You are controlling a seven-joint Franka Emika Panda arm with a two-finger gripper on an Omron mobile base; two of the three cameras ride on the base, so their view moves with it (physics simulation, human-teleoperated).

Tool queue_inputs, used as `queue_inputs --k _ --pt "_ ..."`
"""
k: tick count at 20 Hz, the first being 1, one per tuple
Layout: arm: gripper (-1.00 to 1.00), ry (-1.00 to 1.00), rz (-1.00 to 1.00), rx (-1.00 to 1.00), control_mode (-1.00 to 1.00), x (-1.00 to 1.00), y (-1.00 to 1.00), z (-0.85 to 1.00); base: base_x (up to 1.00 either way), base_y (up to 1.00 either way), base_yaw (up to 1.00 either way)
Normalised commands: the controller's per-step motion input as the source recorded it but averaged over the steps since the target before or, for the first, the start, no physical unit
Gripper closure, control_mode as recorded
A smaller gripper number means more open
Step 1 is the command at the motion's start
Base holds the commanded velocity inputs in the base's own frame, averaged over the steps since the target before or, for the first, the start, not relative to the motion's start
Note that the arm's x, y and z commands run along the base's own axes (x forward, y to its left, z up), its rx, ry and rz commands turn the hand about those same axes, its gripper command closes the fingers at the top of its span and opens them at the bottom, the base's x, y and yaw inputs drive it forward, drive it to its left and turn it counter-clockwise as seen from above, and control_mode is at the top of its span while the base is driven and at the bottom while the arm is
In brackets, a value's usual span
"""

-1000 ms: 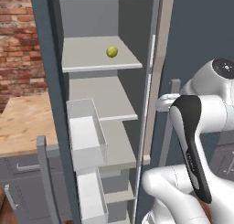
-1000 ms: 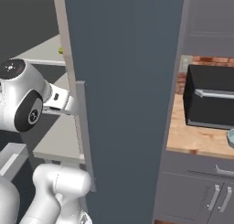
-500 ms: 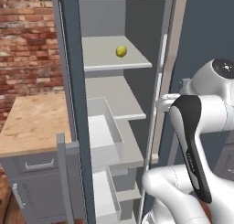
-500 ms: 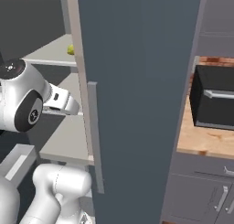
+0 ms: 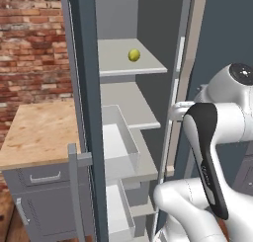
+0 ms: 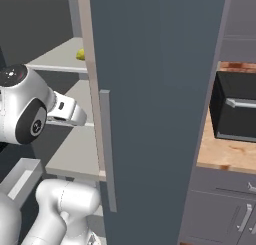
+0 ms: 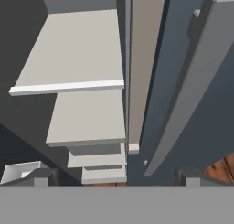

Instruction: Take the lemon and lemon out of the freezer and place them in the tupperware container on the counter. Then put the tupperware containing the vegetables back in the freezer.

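While the freezer [image 5: 148, 112] stands open ahead of me, I see one lemon [image 5: 133, 55] resting alone on the top pale grey shelf [image 5: 126, 58], toward its middle and apart from the walls. From the right base view the same lemon [image 6: 80, 54] peeks out at the shelf edge, just left of the dark slate door panel [image 6: 155, 104] with its long grey handle [image 6: 108, 149]. My pincer [image 7: 114, 175] is released, its two dark tips spread wide and holding nothing; through the hand view it looks down along the stacked bare shelves [image 7: 87, 113] beside the door edge. On the left, the freezer's swung-out door carries white bins [image 5: 116, 142], one above another. Beyond that door lies the light tan desk [image 5: 39, 132] over grey cabinets, in front of a red brick wall [image 5: 29, 43]. To the right of the freezer, a black microwave [image 6: 235, 111] sits on another stretch of desk. I cannot spot the second lemon or the tupperware container.
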Motion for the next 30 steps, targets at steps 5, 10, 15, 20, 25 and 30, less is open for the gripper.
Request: queue_inputs --k 5,10,15,20,25,30 --pt "-1.0 0.0 -0.01 0.0 -1.0 0.08 0.01 0.0 0.04 0.08 0.0" --pt "-1.0 0.0 0.0 0.03 -1.0 0.25 0.09 0.08 0.0 0.0 0.0" --pt "-1.0 0.0 0.04 0.0 -1.0 0.13 0.06 0.33 0.0 0.0 0.0" --pt "-1.0 -0.07 0.06 0.0 -1.0 0.2 0.2 0.28 0.0 0.0 0.0" --pt "-1.0 0.0 0.05 0.0 -1.0 0.45 0.28 0.48 0.0 0.0 0.0" --pt "-1.0 -0.03 0.06 0.0 -1.0 0.41 0.28 0.39 0.0 0.0 0.0"
